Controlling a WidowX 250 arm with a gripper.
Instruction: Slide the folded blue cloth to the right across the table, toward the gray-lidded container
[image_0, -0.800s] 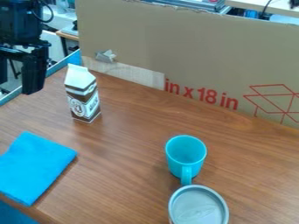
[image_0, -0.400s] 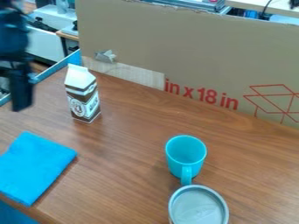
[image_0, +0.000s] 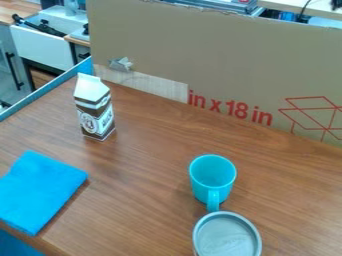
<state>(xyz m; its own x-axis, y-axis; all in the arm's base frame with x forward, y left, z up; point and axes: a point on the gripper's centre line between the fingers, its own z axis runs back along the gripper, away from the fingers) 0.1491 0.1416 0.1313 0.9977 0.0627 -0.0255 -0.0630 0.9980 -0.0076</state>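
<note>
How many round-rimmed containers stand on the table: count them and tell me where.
2. The turquoise mug stands right of the view's middle, handle towards the camera; the gray container is just below it, at the bottom edge.

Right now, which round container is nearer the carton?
The turquoise mug, with its handle toward the viewer; the grey container sits farther from the brown-and-white carton, at the picture's bottom edge.

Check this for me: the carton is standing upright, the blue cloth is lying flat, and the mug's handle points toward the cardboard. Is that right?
Not quite: the handle of the mug points away from the cardboard, toward the gray cup, as the camera view shows. The carton is upright and the blue cloth lies flat.
</note>
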